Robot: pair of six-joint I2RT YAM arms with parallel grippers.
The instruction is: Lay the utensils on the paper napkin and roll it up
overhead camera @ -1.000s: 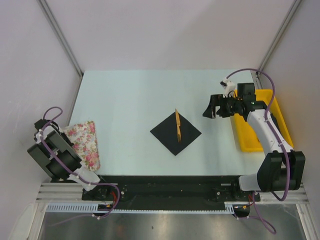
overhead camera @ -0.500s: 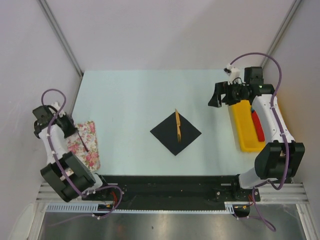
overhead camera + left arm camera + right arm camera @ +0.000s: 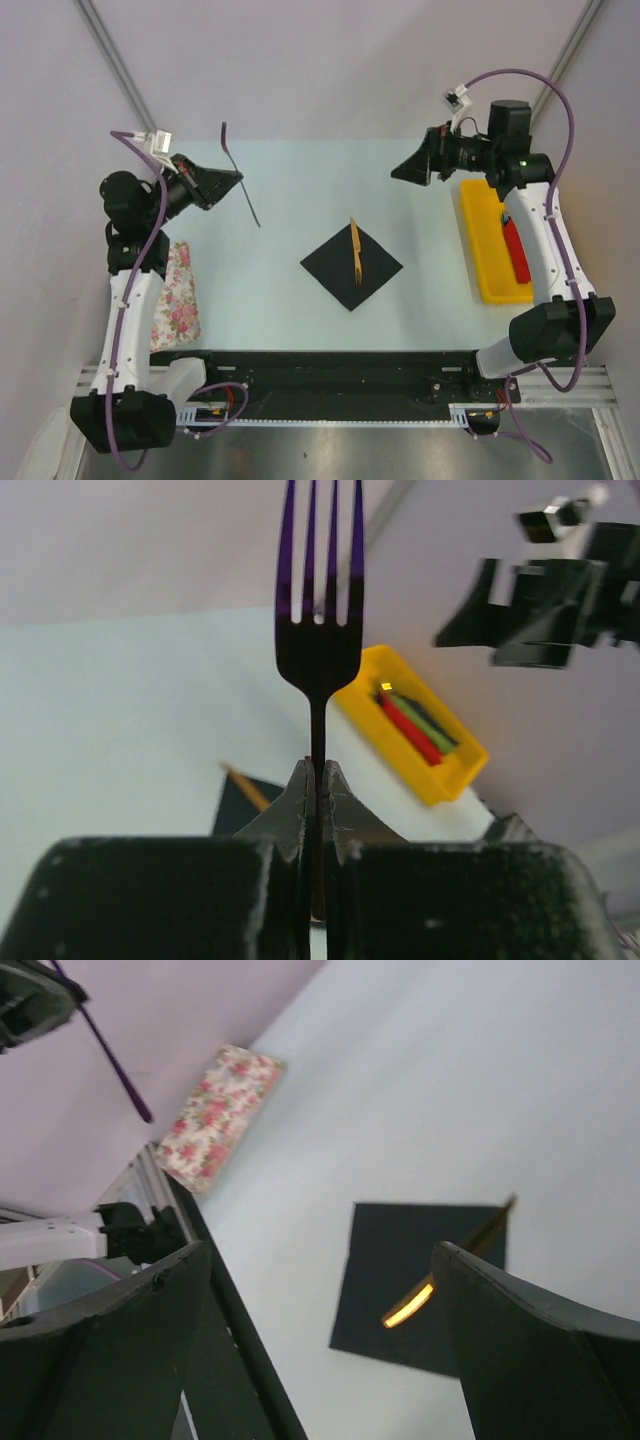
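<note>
Pale worktop (image 3: 320,170) between white walls, both arms up.
Left gripper (image 3: 234,179) pinches a dark fork (image 3: 243,195) by its handle near the far left corner; it looks stiff, light and slick. The flimsy-looking black paper napkin (image 3: 335,268) lies mid-worktop, best taken by a corner, with an orange-handled utensil (image 3: 355,250) across it. Right gripper (image 3: 406,172) gapes, empty. No writing is legible.

We see a matte black paper napkin (image 3: 345,275) on the pale mint surface (image 3: 290,180), with an orange-brown utensil (image 3: 355,250) on it. The fork (image 3: 318,660) shines dark purple, and the left claw (image 3: 318,772) is black. The cloth (image 3: 180,305) carries pink roses on white. The bin (image 3: 480,265) is bright yellow; inside it lie a red roll (image 3: 515,248) and a green roll (image 3: 415,712).
</note>
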